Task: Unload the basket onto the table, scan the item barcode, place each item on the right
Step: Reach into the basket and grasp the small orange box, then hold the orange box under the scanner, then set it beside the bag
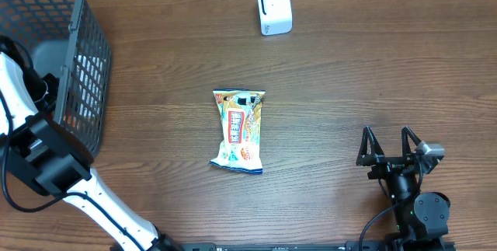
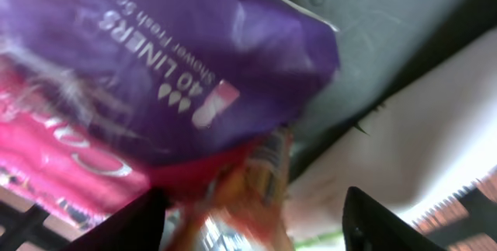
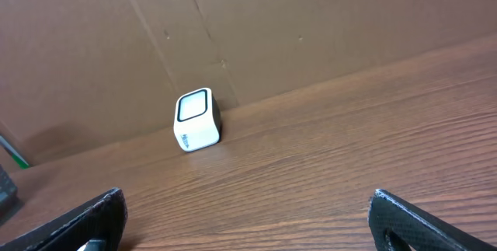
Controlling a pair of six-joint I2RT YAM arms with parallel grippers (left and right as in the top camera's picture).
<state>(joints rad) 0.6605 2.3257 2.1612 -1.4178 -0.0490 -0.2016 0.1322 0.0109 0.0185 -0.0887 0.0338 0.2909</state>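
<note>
Apparently the item to scan is the orange packet [image 2: 252,177] in the basket [image 1: 89,64], under a purple liners pack [image 2: 178,49]. The left fingers [image 2: 132,228] stand half open on either side of it; whether they grip it cannot be told. The right fingers [image 3: 85,220], wide open and empty, are well apart from it.

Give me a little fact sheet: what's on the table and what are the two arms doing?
table: brown wood
basket: grey, left edge, holding purple liners pack, pink pack, orange packet
snack packet: flat, mid-table
scanner: white, at back edge
left gripper: in basket, straddling orange packet, grip unclear
right gripper: open, empty, right side
</note>
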